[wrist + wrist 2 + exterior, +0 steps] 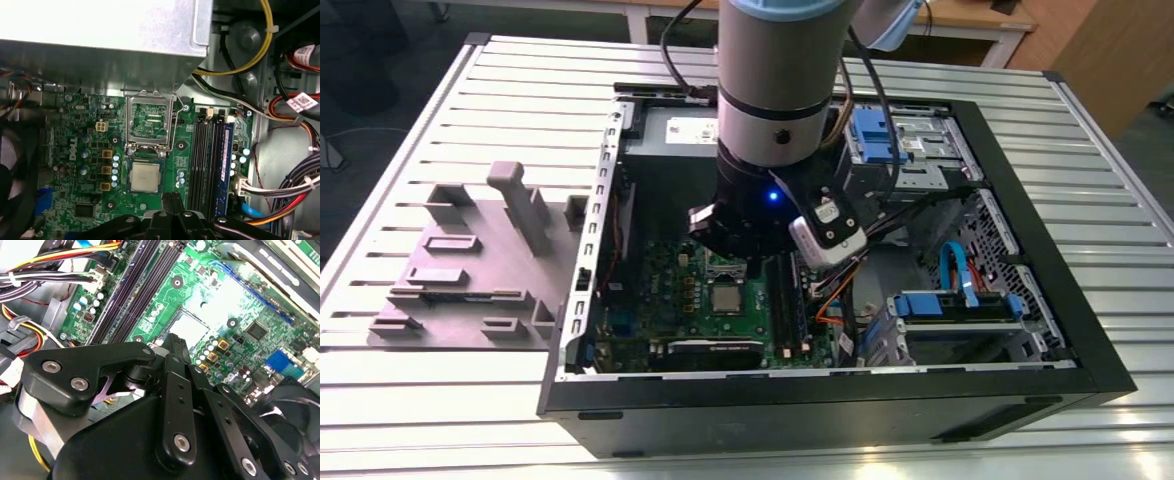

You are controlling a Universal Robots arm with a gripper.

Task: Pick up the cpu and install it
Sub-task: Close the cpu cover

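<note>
The cpu (145, 177) lies on the motherboard (65, 200) inside the case (854, 400), beside the memory slots (207, 160).

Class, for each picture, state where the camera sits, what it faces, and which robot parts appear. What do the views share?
Exterior view: off the arm, above, looking down into the open black computer case; the grey arm shows.
First wrist view: on the arm, facing the green motherboard; the black claw shows.
Second wrist view: on the arm, looking past the claw at that board.
Shared: the silvery square cpu lying on that board.

Bright even light, glare on table (454, 420)
</note>
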